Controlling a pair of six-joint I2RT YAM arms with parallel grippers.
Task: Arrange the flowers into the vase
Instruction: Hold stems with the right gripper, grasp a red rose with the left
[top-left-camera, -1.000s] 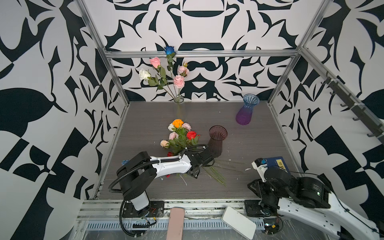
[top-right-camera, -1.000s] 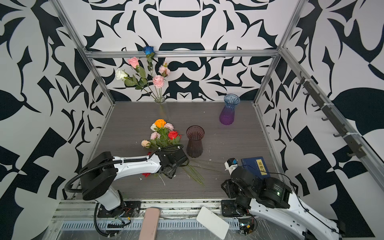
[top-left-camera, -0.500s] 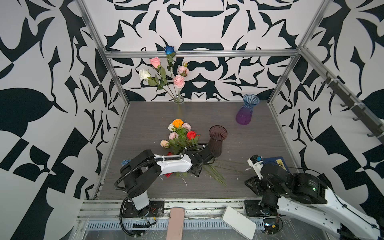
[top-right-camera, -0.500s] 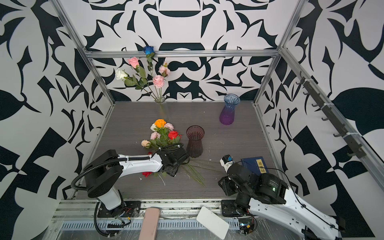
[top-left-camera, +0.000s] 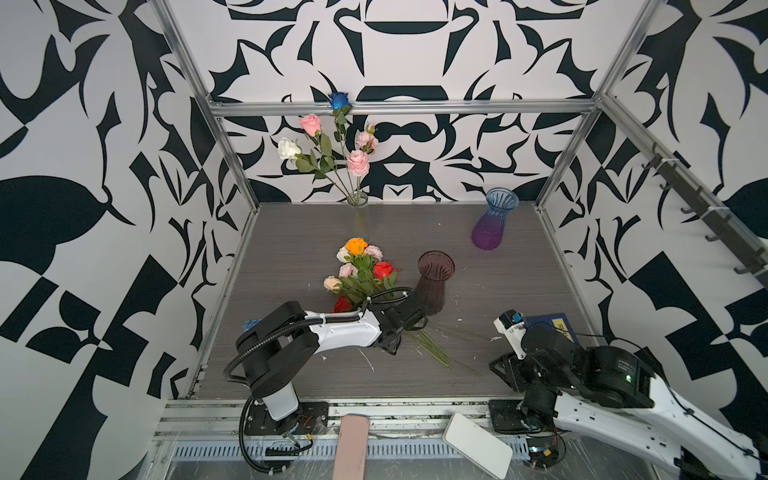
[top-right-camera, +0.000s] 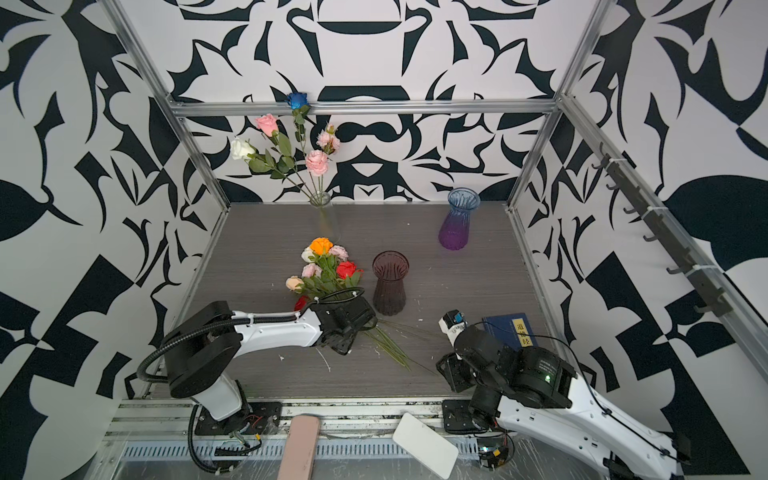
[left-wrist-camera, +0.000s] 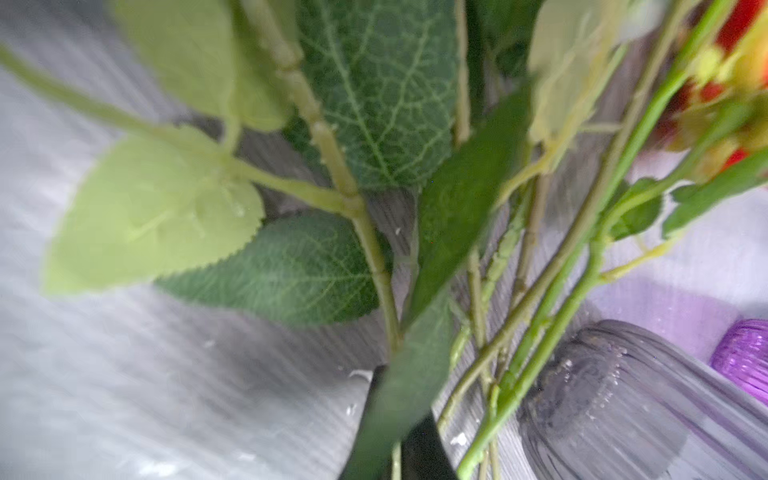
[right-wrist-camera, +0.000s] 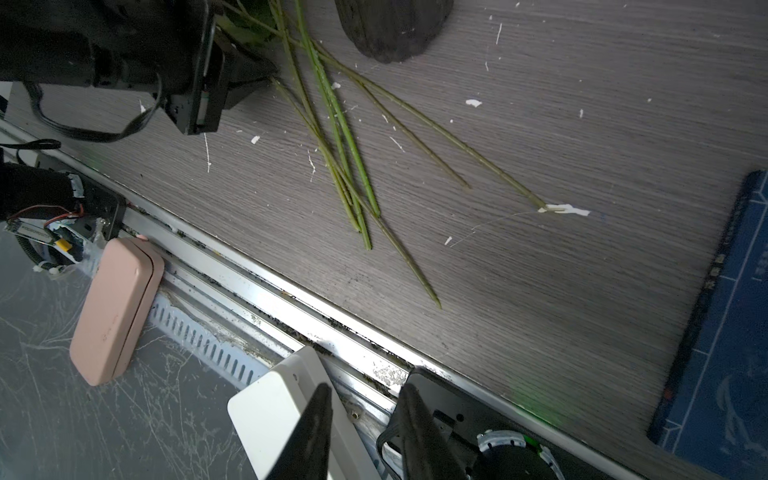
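In a top view, the blue book (top-right-camera: 507, 328) bears Chinese writing.

Both top views are bright and evenly lit; the dark vase (top-left-camera: 432, 286) barely drops a shadow on the table (top-left-camera: 291, 232) right beside it. The walls (top-left-camera: 83, 208) stretch out wide-angle style far from the vase. Left wrist view is rough: the leaves (left-wrist-camera: 153, 212) near that vase are smeared and the tabletop is blown out white. Right wrist view is crisp on the stems (right-wrist-camera: 345, 137) near it.
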